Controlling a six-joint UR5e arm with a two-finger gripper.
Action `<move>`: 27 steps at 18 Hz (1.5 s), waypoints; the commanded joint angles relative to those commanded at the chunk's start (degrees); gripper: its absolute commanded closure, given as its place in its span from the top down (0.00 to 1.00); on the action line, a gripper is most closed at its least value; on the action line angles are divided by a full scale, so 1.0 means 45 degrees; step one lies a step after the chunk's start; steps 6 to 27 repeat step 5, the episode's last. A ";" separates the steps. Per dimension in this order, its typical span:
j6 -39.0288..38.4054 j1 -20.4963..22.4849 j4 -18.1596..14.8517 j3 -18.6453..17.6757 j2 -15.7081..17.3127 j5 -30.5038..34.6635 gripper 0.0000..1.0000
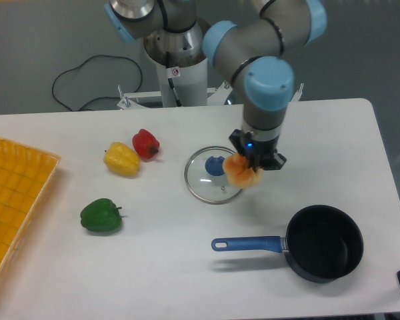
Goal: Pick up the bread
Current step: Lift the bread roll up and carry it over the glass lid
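Note:
The bread (242,171) is a small lumpy pale orange bun with cream patches. It sits between the fingers of my gripper (251,165), at the right edge of a glass lid. The gripper points straight down and is shut on the bread. The bun looks lifted well above the table, over the lid's rim. The fingertips are mostly hidden behind the bun and the wrist.
A round glass lid with a blue knob (214,174) lies just left of the bread. A black pot with a blue handle (322,243) stands front right. A yellow pepper (122,159), red pepper (145,143) and green pepper (101,216) lie left. An orange tray (13,200) is at the far left.

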 joint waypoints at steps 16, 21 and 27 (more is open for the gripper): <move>0.0603 0.0097 0.0000 0.0510 -0.0470 0.0039 0.07; 0.0603 0.0097 0.0000 0.0510 -0.0470 0.0039 0.07; 0.0603 0.0097 0.0000 0.0510 -0.0470 0.0039 0.07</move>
